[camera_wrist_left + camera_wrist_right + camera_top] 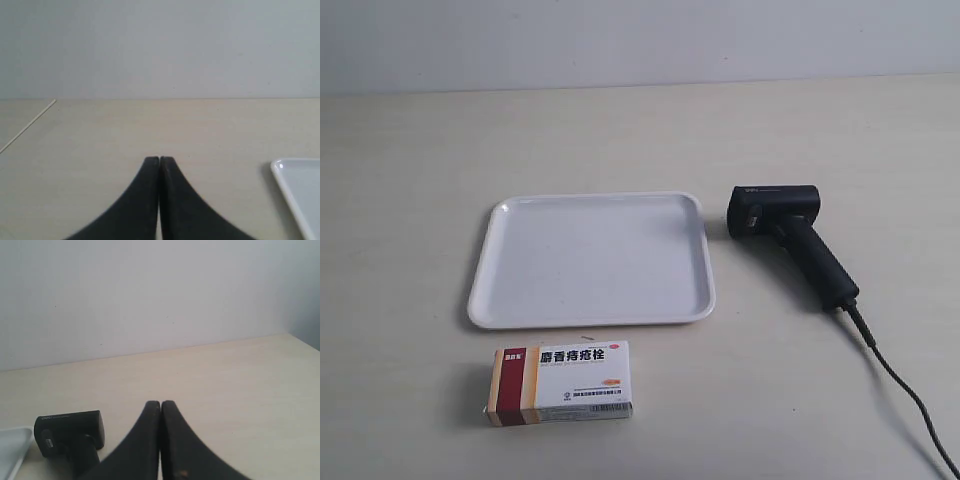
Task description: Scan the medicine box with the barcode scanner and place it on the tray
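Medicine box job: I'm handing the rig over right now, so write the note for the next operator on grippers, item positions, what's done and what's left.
Left gripper: shut, empty, above bare table, tray corner beside it.
Right gripper: shut, empty, near the barcode scanner.
Medicine box: lying flat on the table, printed face up, just off the tray's near edge in the exterior view.
Barcode scanner: lying on the table beside the tray, cable trailing off.
Tray: nothing in it.
Done: nothing visible; neither item is gripped.
Left: pick up box and scanner, scan the barcode, set the box on the tray.

Open table (pixel 410 150) rings everything — only tray (pixel 510 316) crowds the medicine box (pixel 560 383) closely.
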Controlling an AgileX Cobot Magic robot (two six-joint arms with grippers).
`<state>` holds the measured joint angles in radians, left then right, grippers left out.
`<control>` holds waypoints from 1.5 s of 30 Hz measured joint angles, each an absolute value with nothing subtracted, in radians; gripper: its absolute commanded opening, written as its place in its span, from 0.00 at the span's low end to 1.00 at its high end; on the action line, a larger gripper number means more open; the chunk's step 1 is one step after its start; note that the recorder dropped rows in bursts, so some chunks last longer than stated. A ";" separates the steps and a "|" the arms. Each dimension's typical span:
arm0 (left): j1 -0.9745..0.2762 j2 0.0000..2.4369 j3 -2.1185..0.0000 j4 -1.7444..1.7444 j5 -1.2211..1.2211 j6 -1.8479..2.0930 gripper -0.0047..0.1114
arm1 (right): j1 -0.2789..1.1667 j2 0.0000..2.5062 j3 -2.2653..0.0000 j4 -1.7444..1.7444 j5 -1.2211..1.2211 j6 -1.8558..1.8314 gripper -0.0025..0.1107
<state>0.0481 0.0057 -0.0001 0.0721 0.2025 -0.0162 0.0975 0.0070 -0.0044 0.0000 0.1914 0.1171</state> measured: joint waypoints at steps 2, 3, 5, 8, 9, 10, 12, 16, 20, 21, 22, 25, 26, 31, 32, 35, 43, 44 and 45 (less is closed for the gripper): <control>0.048 0.006 0.000 0.072 0.203 -0.016 0.06 | 0.097 0.007 -0.004 0.000 0.191 0.117 0.02; 0.048 0.006 0.000 0.072 0.203 -0.016 0.06 | 0.097 0.007 -0.004 0.000 0.191 0.117 0.02; 0.048 0.006 0.000 0.072 0.203 -0.016 0.06 | 0.097 0.007 -0.004 0.000 0.191 0.117 0.02; 0.048 0.006 0.000 0.072 0.203 -0.016 0.06 | 0.097 0.007 -0.004 0.000 0.191 0.111 0.02; 0.048 0.006 0.000 0.072 0.203 -0.016 0.06 | 0.097 0.007 -0.004 0.000 0.191 0.109 0.02; 0.048 0.006 0.000 0.072 0.203 -0.016 0.06 | 0.097 0.007 -0.004 0.000 0.191 0.109 0.02; 0.048 0.006 0.000 0.072 0.203 -0.016 0.06 | 0.097 0.007 -0.004 0.000 0.191 0.109 0.02; 0.048 0.006 0.000 0.052 0.157 -0.087 0.06 | 0.097 0.007 -0.004 0.000 0.191 0.109 0.02; 0.048 0.006 0.000 0.031 0.063 -0.315 0.05 | 0.097 0.007 -0.004 0.000 0.191 0.107 0.02; 0.048 0.006 0.000 0.031 0.030 -0.347 0.04 | 0.097 0.007 -0.004 0.000 0.191 0.107 0.02; 0.048 0.006 0.000 0.029 -0.015 -0.370 0.04 | 0.097 0.007 -0.004 0.000 0.184 0.107 0.02; 0.048 0.020 0.002 0.029 -0.180 -0.419 0.04 | 0.097 0.007 -0.004 0.000 0.110 0.107 0.02; 0.048 0.042 -0.005 0.029 -0.222 -0.426 0.04 | 0.097 0.007 -0.004 0.006 0.079 0.107 0.02; 0.048 0.264 -0.118 0.104 -0.292 -0.450 0.04 | 0.097 0.007 -0.004 0.092 -0.024 0.163 0.02; 0.048 0.345 -0.147 0.134 -0.293 -0.472 0.04 | 0.097 0.007 -0.004 0.115 -0.039 0.177 0.02; 0.048 0.552 -0.199 0.309 -0.293 -0.569 0.04 | 0.097 0.007 -0.004 0.140 -0.053 0.196 0.02; -0.056 1.108 -0.375 1.340 -0.652 -1.123 0.04 | 0.097 0.009 -0.008 0.148 -0.037 0.201 0.02; -0.075 1.169 -0.406 1.420 -0.678 -1.167 0.04 | 0.097 0.018 -0.016 0.148 -0.031 0.201 0.02; -0.091 1.225 -0.423 1.462 -0.689 -1.188 0.04 | 0.097 0.030 -0.019 0.150 -0.028 0.201 0.02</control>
<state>-0.0912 1.2245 -0.4235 1.4619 -0.6890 -1.1880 0.0975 0.0299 -0.0189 0.1500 -0.0276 0.2013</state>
